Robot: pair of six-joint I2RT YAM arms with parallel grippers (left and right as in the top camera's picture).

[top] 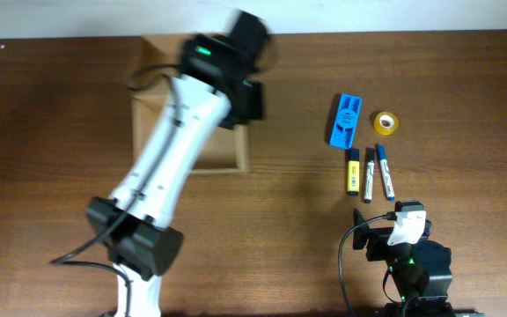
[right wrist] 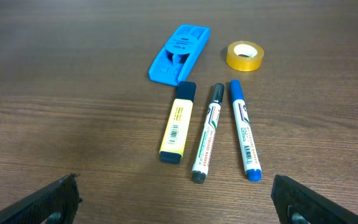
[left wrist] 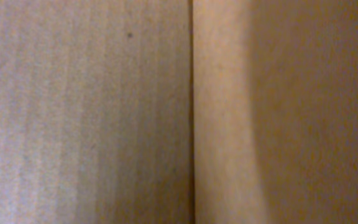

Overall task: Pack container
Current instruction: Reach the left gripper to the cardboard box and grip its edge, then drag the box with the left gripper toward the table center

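Note:
The tan cardboard container (top: pixel 224 151) stands open at the back left. My left arm reaches over it, and my left gripper (top: pixel 250 99) hangs at its right wall. The left wrist view shows only cardboard (left wrist: pixel 104 112) very close, with no fingers, so I cannot tell its state. A yellow highlighter (top: pixel 353 170) (right wrist: pixel 178 122), a black-capped marker (top: pixel 369 173) (right wrist: pixel 206 134) and a blue marker (top: pixel 385 172) (right wrist: pixel 243 130) lie side by side at the right. My right gripper (top: pixel 390 231) (right wrist: pixel 179 199) is open and empty, just in front of them.
A blue plastic stapler-like piece (top: pixel 345 120) (right wrist: pixel 180 53) and a roll of yellow tape (top: pixel 385 123) (right wrist: pixel 245 55) lie behind the markers. The brown wooden table ends at a white wall along the back.

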